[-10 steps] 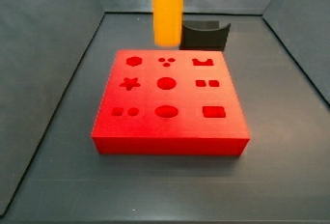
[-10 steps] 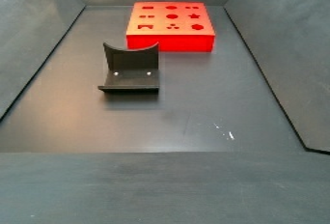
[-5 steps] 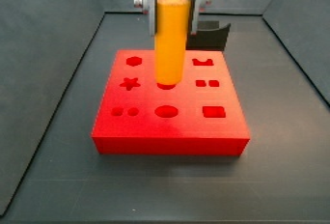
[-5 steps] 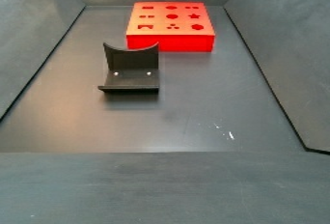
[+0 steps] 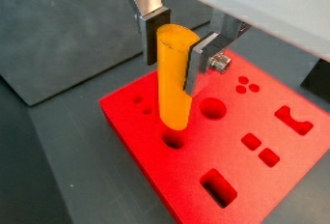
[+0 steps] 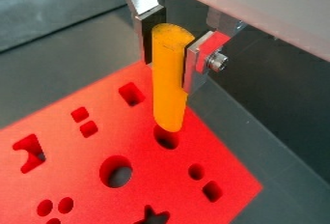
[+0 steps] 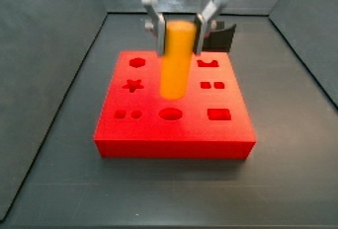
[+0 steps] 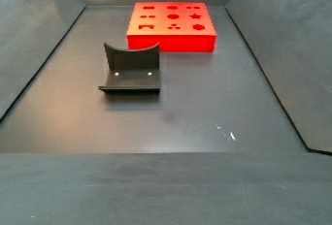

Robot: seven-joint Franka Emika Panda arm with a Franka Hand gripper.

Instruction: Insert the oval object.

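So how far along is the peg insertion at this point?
Pickup is done: the gripper is shut on the orange peg, upright over the red block. In hand: its lower end sits at a hole in the block. Whether it has entered is unclear. Left: pushing it in and letting go. The dark holder stands empty.

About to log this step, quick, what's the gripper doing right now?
Gripper: shut on the long orange-yellow oval peg, above the red block.
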